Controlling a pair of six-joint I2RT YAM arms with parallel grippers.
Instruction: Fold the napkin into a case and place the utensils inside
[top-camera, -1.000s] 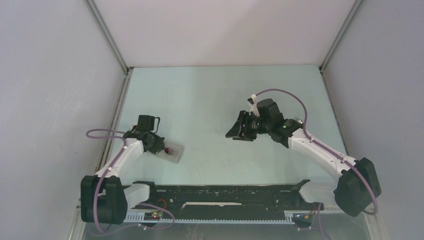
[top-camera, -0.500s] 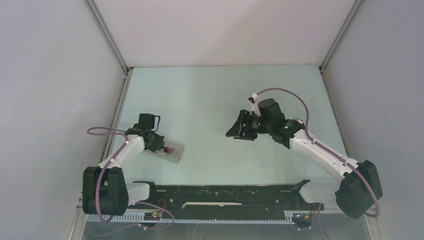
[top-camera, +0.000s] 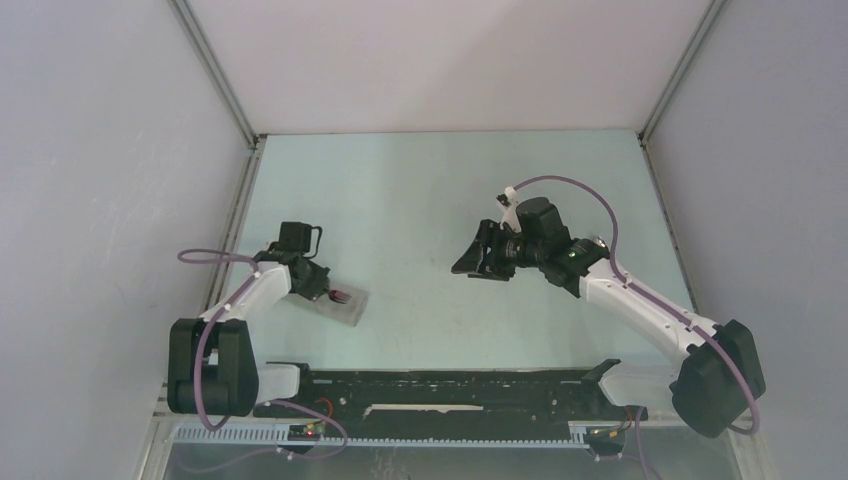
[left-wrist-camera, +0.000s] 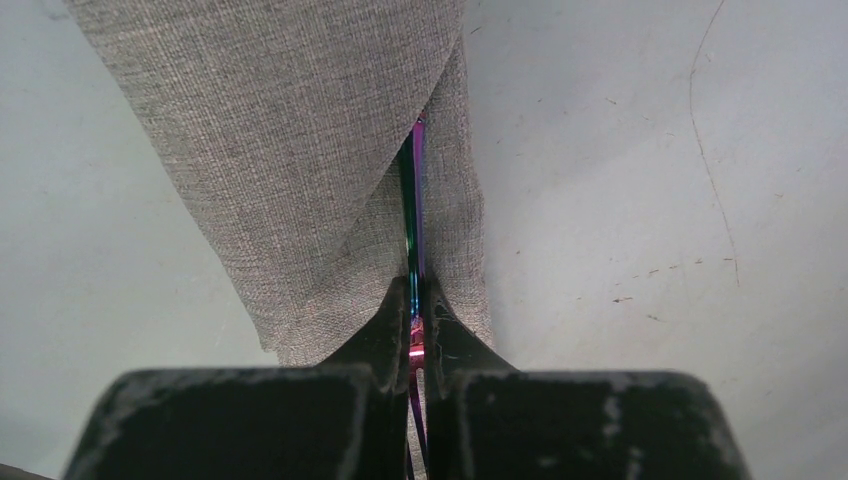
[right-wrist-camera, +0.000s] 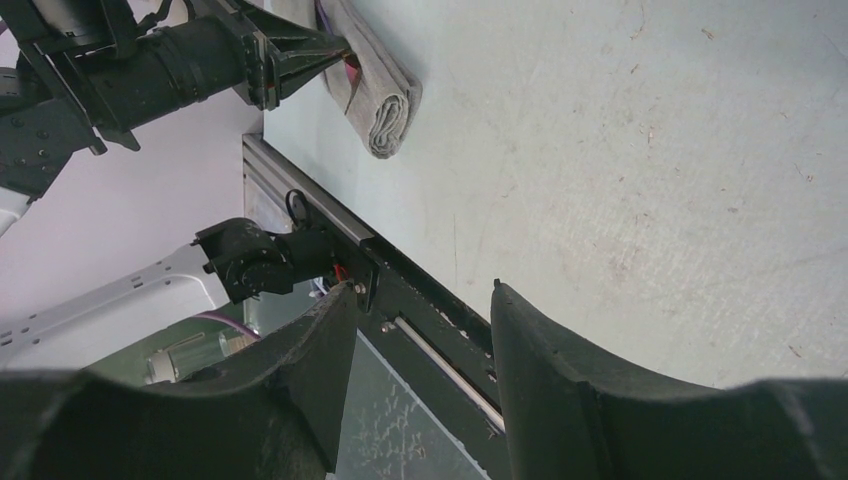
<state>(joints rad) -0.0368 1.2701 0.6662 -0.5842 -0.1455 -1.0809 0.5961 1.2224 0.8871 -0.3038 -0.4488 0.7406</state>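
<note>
The napkin lies folded as a narrow grey-beige case (top-camera: 347, 307) near the table's left side, also seen as the case (left-wrist-camera: 300, 150) and the case (right-wrist-camera: 386, 105). My left gripper (top-camera: 328, 293) (left-wrist-camera: 414, 288) is shut on a thin utensil handle (left-wrist-camera: 412, 200) with a pink-purple sheen. The handle runs into the fold of the cloth, and its head lies in the open on top. A pinkish bit of the utensil (top-camera: 341, 296) shows at the case's mouth. It is the fork. My right gripper (top-camera: 472, 264) (right-wrist-camera: 425, 292) hangs open over the middle of the table, holding nothing.
A black rail (top-camera: 450, 385) (right-wrist-camera: 430, 300) runs along the near edge between the arm bases. White walls close in the table on three sides, with a metal frame strip (top-camera: 235, 215) along the left edge, close to the left arm.
The left arm's shoulder and elbow have swung, and its wrist has shifted slightly away, still gripping the utensil. The case and the right arm stay where they were.
</note>
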